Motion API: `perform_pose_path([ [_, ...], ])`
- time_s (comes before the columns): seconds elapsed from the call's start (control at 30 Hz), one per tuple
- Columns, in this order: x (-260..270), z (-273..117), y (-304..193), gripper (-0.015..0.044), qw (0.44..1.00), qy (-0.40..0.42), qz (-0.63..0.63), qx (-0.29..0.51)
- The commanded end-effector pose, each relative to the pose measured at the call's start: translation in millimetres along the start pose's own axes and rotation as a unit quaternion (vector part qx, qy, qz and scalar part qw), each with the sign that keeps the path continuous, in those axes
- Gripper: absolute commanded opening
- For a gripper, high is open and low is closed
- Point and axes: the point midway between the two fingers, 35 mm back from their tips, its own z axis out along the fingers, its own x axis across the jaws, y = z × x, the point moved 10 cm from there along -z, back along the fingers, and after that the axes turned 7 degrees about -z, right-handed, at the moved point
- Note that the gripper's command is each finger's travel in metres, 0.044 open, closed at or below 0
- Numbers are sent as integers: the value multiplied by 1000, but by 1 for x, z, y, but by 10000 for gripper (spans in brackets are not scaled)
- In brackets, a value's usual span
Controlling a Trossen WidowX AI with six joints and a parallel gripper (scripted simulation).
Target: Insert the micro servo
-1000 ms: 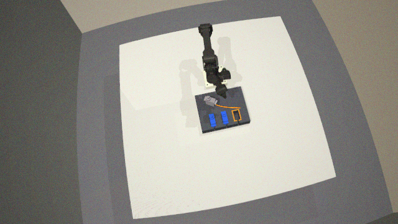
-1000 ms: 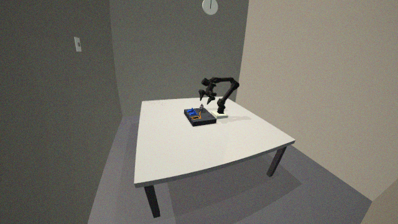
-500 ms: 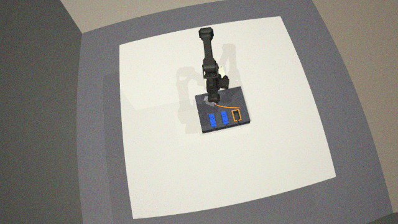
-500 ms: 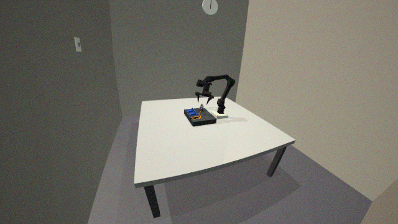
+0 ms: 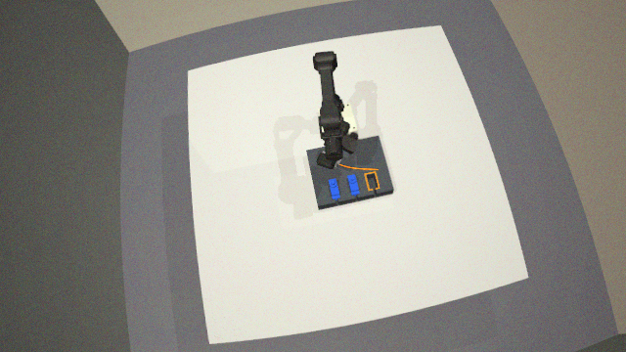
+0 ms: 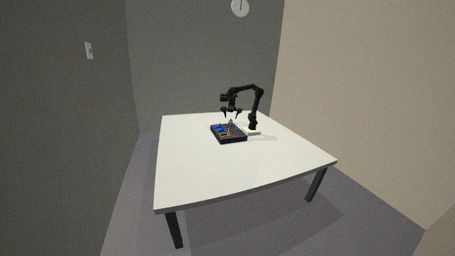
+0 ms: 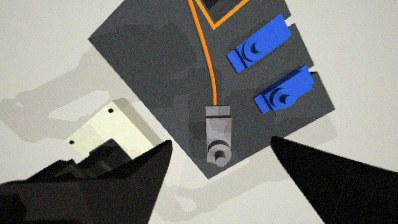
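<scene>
The loose grey servo lies on the dark deck, near a corner, its round shaft boss facing up in the wrist view. Its orange cable runs across the deck towards the pocket. An orange outline marks the empty pocket, which is cut off at the top of the wrist view. My gripper is open and empty above the servo, with one finger to each side of it in the wrist view. In the top view the arm mostly hides the servo.
Two blue servos sit in the deck in a row beside the marked pocket. The arm's pale base plate stands close to the deck on the white table.
</scene>
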Motion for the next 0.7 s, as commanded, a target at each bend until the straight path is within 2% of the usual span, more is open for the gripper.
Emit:
perform_pose_path([
  [0.0,-3,1,0,440,1000,0,8,5],
  [0.2,-3,23,0,440,1000,0,8,5],
  [0.67,-3,39,-1,440,1000,0,8,5],
])
